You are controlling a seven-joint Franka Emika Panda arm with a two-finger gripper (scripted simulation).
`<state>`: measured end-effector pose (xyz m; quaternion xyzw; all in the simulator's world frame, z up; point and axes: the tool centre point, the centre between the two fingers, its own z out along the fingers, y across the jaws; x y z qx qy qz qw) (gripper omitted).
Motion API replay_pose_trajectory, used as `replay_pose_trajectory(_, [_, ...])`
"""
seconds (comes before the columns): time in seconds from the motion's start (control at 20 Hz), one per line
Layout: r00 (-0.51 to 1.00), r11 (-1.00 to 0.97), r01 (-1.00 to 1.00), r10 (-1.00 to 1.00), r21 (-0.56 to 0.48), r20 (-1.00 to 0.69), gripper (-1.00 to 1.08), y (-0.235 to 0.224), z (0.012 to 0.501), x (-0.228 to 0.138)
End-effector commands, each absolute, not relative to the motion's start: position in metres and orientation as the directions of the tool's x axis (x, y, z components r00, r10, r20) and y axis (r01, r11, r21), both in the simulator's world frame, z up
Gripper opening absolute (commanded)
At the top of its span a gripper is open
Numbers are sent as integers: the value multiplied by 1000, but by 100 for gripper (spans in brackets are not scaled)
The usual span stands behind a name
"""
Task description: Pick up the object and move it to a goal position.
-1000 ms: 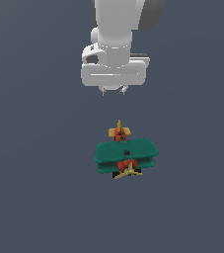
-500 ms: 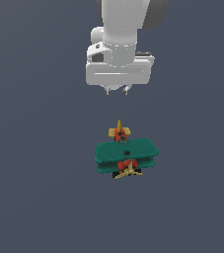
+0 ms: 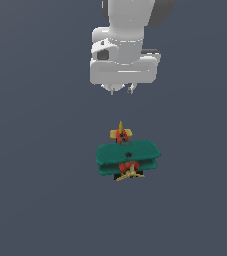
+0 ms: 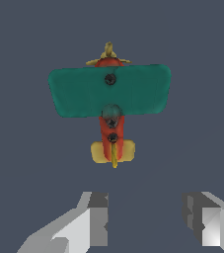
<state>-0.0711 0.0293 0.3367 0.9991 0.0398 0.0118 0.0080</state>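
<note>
The object, a toy biplane with teal-green wings, red-orange body, yellow propeller and yellow tail, rests on the grey floor in the lower middle of the exterior view. In the wrist view the biplane lies ahead of the fingers, tail end nearest them. My gripper hangs from the white arm above and behind the plane, apart from it. In the wrist view the gripper is open, its two grey fingers wide apart with nothing between them.
A plain dark grey floor spreads all round the biplane. No other object or edge shows in either view.
The arm has shifted a little toward the exterior view's right over the last second. The biplane has not moved.
</note>
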Motion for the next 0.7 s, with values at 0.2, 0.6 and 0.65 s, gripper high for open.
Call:
replay_pose_trajectory(0.2, [996, -997, 76, 78, 28, 44, 28, 31, 350, -70])
replay_pose_trajectory(0.6, [992, -996, 66, 72, 60, 99, 28, 35, 384, -67])
replay_pose_trajectory(0.65, [992, -996, 64, 71, 66, 108, 28, 36, 390, -67])
